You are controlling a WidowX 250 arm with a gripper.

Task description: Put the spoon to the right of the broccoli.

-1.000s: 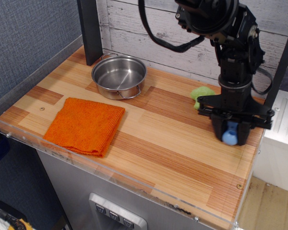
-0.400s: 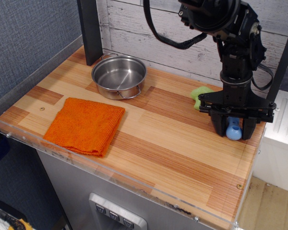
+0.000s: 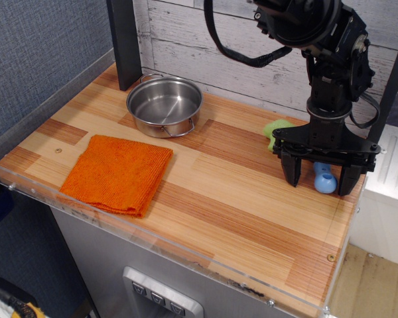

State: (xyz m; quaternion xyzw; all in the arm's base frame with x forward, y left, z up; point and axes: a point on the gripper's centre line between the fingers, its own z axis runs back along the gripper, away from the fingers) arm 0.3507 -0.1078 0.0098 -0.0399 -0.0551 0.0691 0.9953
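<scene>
Tool point(image 3: 321, 180) spread wide, black fingers straddling the stubby light-blue toy spoon point(image 3: 324, 179), which lies on the striped wooden surface point(image 3: 239, 199) between them, not gripped. Light-green bumpy toy broccoli point(image 3: 276, 130) just left of it. Steel pot point(image 3: 164, 105) and folded orange cloth point(image 3: 118, 172) well apart, left.

Steel pot point(image 3: 164, 105) behind folded orange cloth point(image 3: 118, 173) on table point(image 3: 219, 212).

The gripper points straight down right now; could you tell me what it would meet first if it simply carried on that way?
Most likely the spoon, lying on the table between the open jaws of the gripper. Depth is hard to judge, so the fingertips might touch the wood first.
</scene>
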